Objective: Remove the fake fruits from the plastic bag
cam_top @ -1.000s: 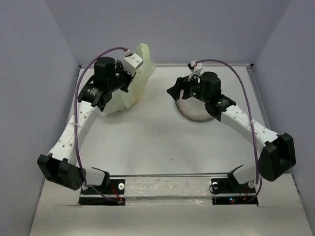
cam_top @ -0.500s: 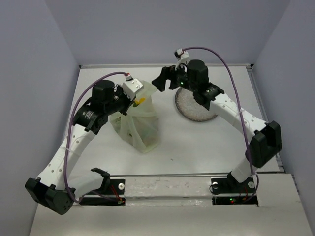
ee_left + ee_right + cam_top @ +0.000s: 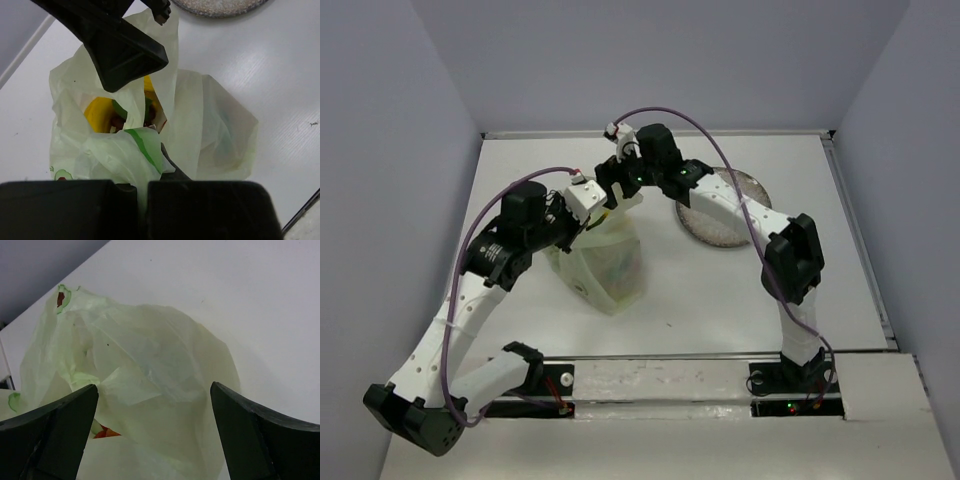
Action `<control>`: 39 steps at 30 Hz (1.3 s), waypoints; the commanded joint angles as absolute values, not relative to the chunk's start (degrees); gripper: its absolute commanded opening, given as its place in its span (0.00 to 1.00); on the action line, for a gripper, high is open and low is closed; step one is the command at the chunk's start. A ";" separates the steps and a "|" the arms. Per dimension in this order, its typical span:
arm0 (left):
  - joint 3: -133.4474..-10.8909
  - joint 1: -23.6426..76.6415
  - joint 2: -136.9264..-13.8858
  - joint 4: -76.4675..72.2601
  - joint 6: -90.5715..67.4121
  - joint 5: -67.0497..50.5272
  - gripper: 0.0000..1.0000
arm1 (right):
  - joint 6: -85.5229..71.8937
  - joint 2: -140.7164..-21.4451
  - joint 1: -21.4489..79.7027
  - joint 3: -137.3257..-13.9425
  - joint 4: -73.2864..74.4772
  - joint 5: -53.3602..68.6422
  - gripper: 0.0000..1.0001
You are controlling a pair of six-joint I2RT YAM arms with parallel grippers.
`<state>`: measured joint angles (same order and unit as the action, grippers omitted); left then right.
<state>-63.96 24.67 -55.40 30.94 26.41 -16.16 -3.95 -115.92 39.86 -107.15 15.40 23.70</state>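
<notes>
The plastic bag (image 3: 607,262) stands on the table left of centre, pale yellow-green and crinkled. My left gripper (image 3: 578,220) is shut on a fold of the bag's rim (image 3: 141,182) and holds the mouth up. Inside the mouth I see the fake fruits: a yellow piece (image 3: 98,113), a green bit (image 3: 119,108) and a red bit (image 3: 118,122). My right gripper (image 3: 618,190) is open and empty just above the bag's mouth; in the right wrist view its gripper (image 3: 155,432) straddles the bag (image 3: 150,370), with a red-orange fruit (image 3: 106,433) peeking out.
The round grey speckled plate (image 3: 725,225) lies right of the bag, partly under my right arm; its rim shows in the left wrist view (image 3: 220,7). My right fingers (image 3: 120,47) hang over the bag's far side. Walls close the table at back and sides.
My left gripper carried the bag from the back left toward the middle and set it on the table. My right arm swung left from over the plate to above the bag's mouth.
</notes>
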 commanded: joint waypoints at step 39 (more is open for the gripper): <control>-53.97 5.36 -45.44 35.59 32.59 -18.28 0.00 | -26.03 -75.24 40.61 -58.17 8.85 -1.41 0.55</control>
